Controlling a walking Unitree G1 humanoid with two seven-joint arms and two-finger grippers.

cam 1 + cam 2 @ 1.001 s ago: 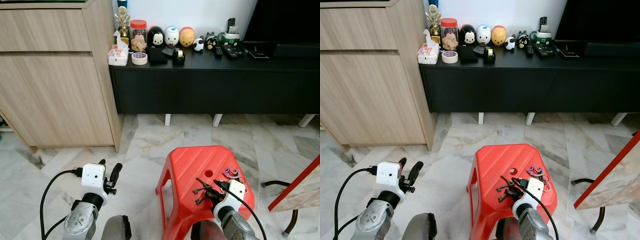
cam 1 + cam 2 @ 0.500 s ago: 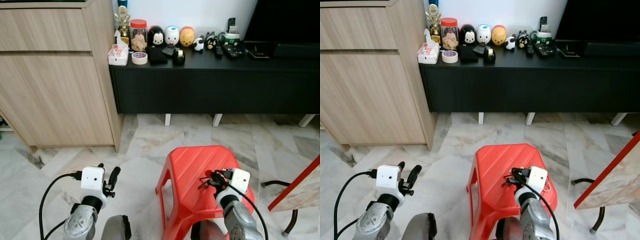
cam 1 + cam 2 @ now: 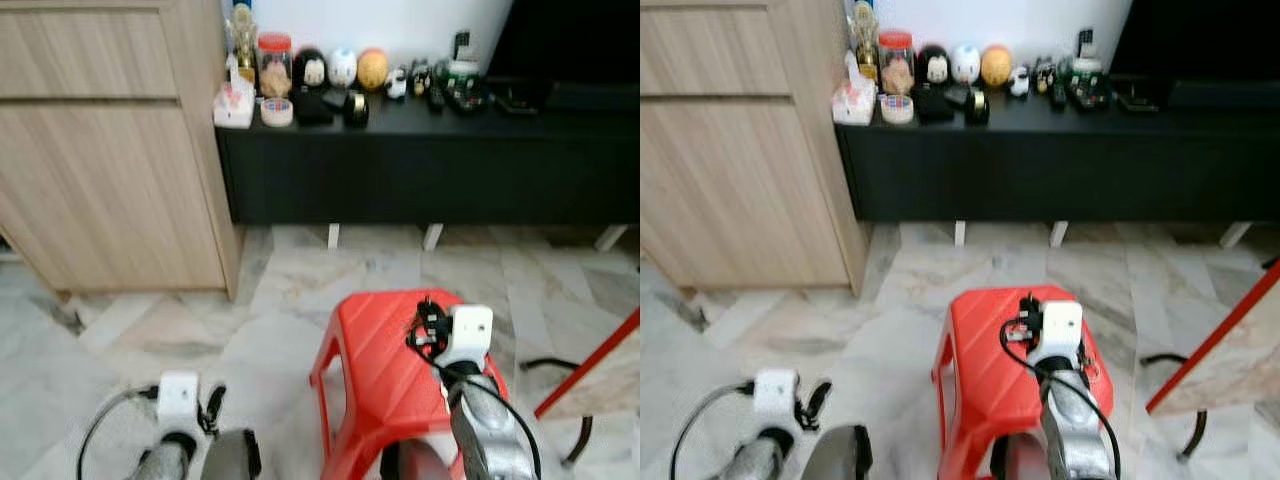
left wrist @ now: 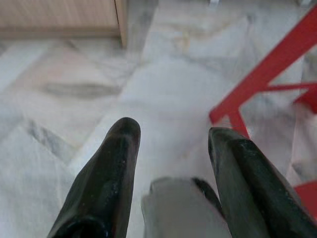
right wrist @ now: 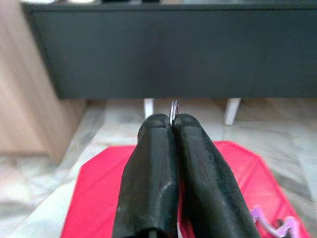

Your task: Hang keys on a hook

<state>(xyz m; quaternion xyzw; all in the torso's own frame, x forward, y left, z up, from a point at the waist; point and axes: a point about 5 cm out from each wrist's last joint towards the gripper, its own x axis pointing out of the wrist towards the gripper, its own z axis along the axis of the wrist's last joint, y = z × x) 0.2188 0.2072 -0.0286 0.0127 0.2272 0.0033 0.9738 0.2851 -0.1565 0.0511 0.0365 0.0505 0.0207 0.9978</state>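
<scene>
1. Since 1.0 s ago the right gripper [image 3: 425, 328] has risen off the red stool [image 3: 372, 372], and the keys [image 3: 420, 330] that lay spread on the seat are now bunched at its fingertips. Judgement: pick-up done, carry phase beginning; no hook identified in the frames.
2. Left eye view (blurred; framing shifted, so the camera has moved): keys are a dark clump at the tip of the right gripper, above the stool's far edge. Left gripper [image 3: 210, 410] sits lower than before, idle over the marble floor [image 3: 150, 330].
3. Right eye view: same layout. Right gripper [image 3: 1026, 318] is raised over the stool [image 3: 980, 350], dark key clump at its tip. A black low cabinet [image 3: 1060, 160] with small ornaments on top stands well beyond it.
4. Left wrist view: left gripper [image 4: 171, 144] fingers spread, nothing between them; floor beyond, a red stool leg [image 4: 257, 84] off to one side.
5. Right wrist view: right gripper [image 5: 172, 124] fingers pressed together, pinching a thin metal ring [image 5: 174, 108] that pokes out just past the tips. A purple tag [image 5: 265, 220] shows beside the fingers above the stool seat; whether it hangs free or lies on the seat is unclear.
</scene>
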